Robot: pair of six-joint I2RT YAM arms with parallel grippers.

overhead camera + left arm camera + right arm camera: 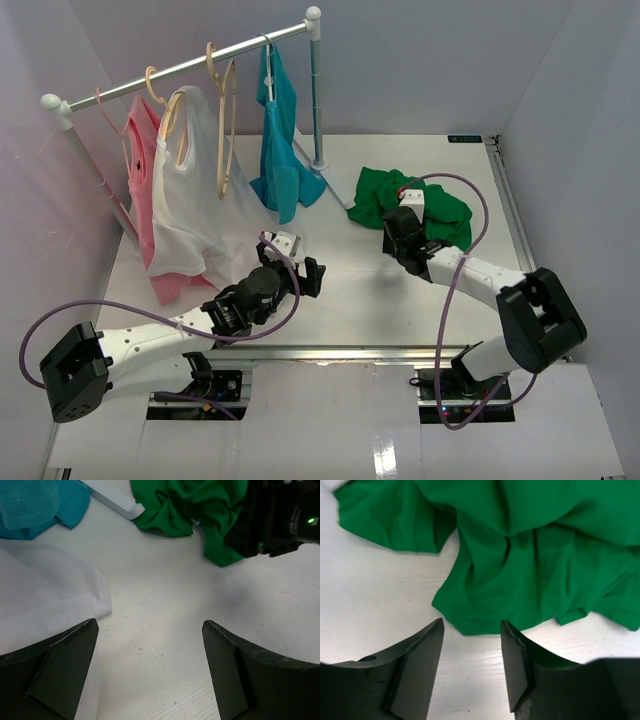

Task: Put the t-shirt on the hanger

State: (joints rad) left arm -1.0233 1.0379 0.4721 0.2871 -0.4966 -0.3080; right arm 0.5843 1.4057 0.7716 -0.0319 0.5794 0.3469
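**A:** Where is the t-shirt (410, 205)?

**B:** Crumpled in a heap toward the far right corner of the surface (360, 290), just right of the rail's foot. The hanger (221, 170) hangs bare on the rail (190, 64), well apart from it

**A:** How will it handle?

**B:** My guess is light, limp cloth with no stiffness. It should sag and drape from whatever point is pinched, and it isn't fragile or very slippery. I'd pinch a single layer at the hem or collar, not a bunched fold

**A:** And the fingers?

**B:** The right fingers (415, 670) stand partly apart and hold nothing. Bare surface shows in the gap, and a folded edge of the t-shirt lies just ahead of the tips. The left fingers (55, 675) are spread wide and empty, near the middle of the surface, beside the white shirt (45, 595)

**A:** What does each view add?

**B:** Only the top view shows the hanger and rail. The right wrist view alone shows how close that folded edge lies to the tips. The left wrist view shows the teal shirt (45, 505) hanging near the green heap. It also shows the right arm's dark body against the heap's right side. I cannot find the collar in any view
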